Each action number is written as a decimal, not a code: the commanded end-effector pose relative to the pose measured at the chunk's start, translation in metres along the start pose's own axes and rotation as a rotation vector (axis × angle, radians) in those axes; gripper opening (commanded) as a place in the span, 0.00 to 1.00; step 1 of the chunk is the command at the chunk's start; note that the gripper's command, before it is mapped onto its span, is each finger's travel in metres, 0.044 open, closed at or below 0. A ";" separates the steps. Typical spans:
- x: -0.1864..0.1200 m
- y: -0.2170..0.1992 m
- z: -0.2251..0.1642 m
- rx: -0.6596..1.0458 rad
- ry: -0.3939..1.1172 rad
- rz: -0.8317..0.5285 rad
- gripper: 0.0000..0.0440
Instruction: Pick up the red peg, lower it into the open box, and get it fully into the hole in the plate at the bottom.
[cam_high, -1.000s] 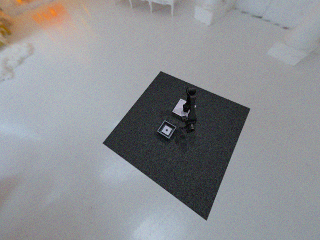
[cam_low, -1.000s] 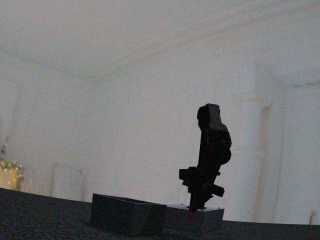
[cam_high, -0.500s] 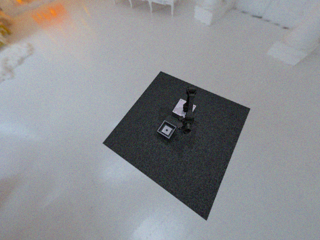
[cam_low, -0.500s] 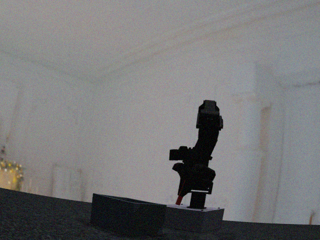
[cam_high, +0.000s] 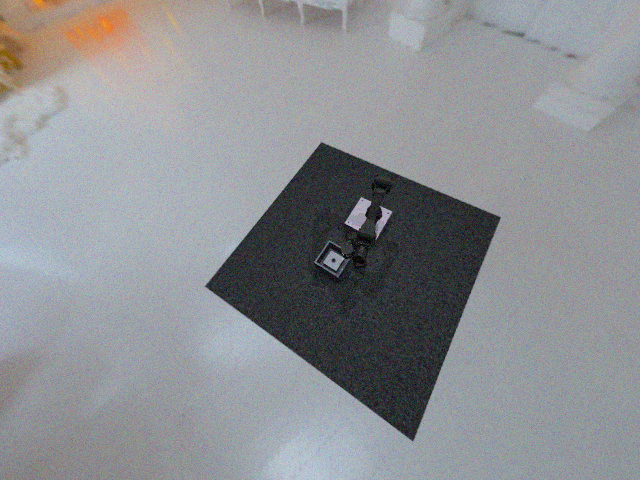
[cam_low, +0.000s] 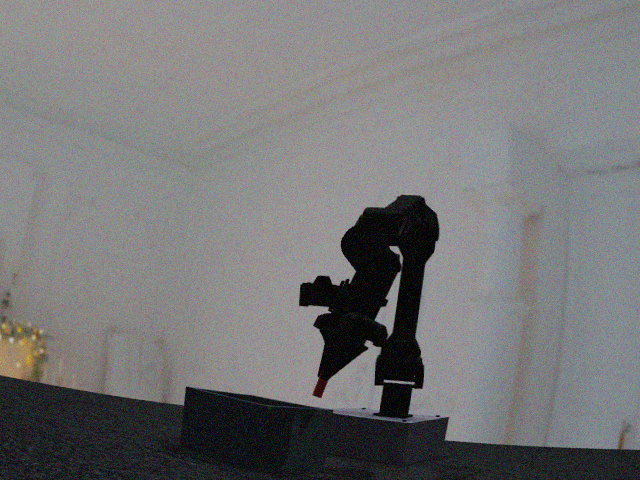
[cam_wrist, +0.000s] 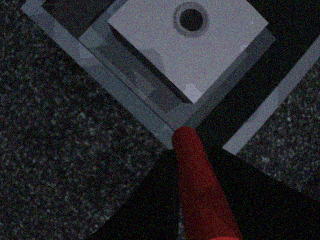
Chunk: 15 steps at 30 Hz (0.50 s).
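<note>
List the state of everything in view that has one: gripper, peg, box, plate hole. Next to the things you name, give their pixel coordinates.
Gripper (cam_low: 321, 380) (cam_wrist: 191, 157): shut on the red peg, raised above rim height.
Red peg (cam_low: 319, 388) (cam_wrist: 202, 185): held, tilted, outside the hole.
Box (cam_high: 323, 269) (cam_low: 232, 431) (cam_wrist: 125, 112): open-topped, on the dark mat (cam_high: 392, 330).
Plate hole (cam_high: 333, 260) (cam_wrist: 191, 20): unfilled.

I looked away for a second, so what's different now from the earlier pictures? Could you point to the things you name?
The gripper (cam_low: 321, 379) (cam_wrist: 191, 157) and red peg (cam_low: 319, 388) (cam_wrist: 202, 185) rose and swung toward the box (cam_high: 321, 253) (cam_low: 235, 428) (cam_wrist: 125, 107). The box and base plate (cam_high: 356, 219) (cam_low: 423, 439) stayed put.
</note>
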<state>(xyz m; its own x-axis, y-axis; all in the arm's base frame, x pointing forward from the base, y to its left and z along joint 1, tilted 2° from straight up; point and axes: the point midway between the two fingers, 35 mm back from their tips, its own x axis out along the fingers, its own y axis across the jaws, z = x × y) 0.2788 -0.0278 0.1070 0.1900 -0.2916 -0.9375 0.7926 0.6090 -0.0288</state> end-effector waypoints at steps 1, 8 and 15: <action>0.003 -0.002 0.013 0.021 0.001 0.006 0.00; 0.016 -0.008 0.036 0.074 0.000 0.006 0.00; 0.031 -0.013 0.055 0.119 0.009 0.007 0.00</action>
<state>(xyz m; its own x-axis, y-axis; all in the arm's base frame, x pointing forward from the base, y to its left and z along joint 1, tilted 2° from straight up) 0.3019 -0.0788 0.0989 0.1852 -0.2870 -0.9399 0.8513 0.5246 0.0075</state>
